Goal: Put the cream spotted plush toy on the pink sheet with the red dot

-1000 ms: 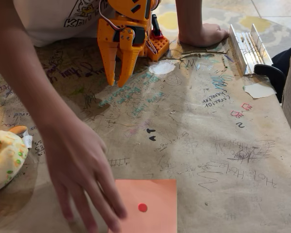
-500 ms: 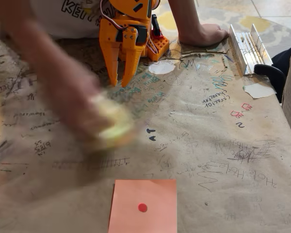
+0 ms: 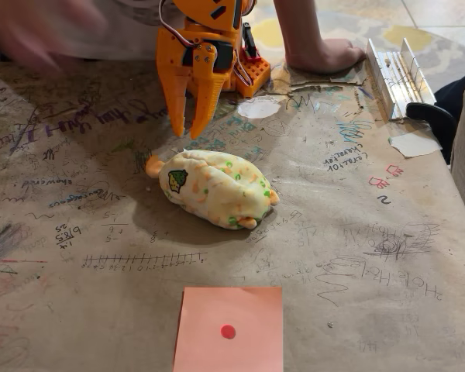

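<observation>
The cream spotted plush toy (image 3: 214, 188) lies on its side on the scribbled brown paper table cover (image 3: 349, 232), just below and a little to the right of the orange gripper (image 3: 185, 128) as the fixed view shows it. It is a soft oval, cream-yellow with orange and green spots; a small orange end sticks out at its left, another at its lower right, and a green-yellow square patch faces the camera near its left end. The gripper hangs above the toy's left half with its two pointed fingers aimed down at the table, their tips close together with only a thin gap between them, nothing held, and a clear stretch of paper between the tips and the plush. Farther from the gripper, straight down toward the near edge of the picture, the pink sheet with the red dot (image 3: 231, 328) lies flat on the cover, well apart from the toy, its lower edge cut off by the frame and its dot near its middle. Behind the gripper, at the far edge of the table, a person leans in: a hand (image 3: 324, 56) rests flat on the table to the right of the arm's base, and a blurred hand (image 3: 39, 29) shows at the upper left. To the far right a metal rail (image 3: 394, 74) lies at the table's edge.
</observation>
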`<act>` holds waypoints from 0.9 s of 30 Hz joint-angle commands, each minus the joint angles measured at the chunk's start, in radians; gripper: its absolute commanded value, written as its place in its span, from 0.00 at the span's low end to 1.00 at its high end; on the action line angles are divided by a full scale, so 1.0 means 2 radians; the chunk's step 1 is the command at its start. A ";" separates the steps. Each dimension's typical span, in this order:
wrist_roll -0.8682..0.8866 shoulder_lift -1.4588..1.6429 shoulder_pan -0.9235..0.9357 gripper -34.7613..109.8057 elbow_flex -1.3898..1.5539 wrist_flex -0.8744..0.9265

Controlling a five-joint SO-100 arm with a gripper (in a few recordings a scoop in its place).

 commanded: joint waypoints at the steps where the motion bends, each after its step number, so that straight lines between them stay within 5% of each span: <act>1: -0.004 -0.011 0.014 0.28 -0.010 0.002; 27: 0.005 -0.011 -0.028 0.28 -0.010 0.001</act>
